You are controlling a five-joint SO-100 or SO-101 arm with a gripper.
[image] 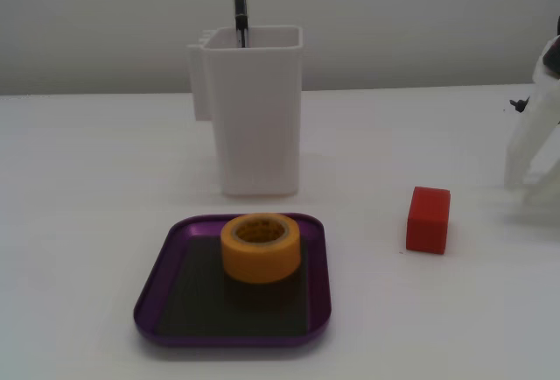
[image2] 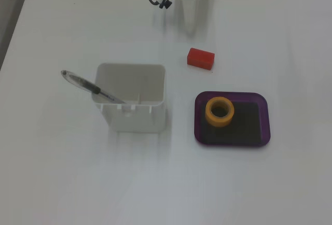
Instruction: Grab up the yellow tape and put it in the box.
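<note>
The yellow tape (image: 261, 247) lies flat, core up, on the dark floor of the purple box (image: 157, 288), toward its far rim in both fixed views. Behind the box stands a tall white container (image: 254, 117) with a pen (image2: 85, 86) leaning in it; a red block (image: 429, 219) sits apart on the white counter (image: 87, 179). The gripper is mostly out of frame, so its opening can't be judged, though nothing appears held.
</note>
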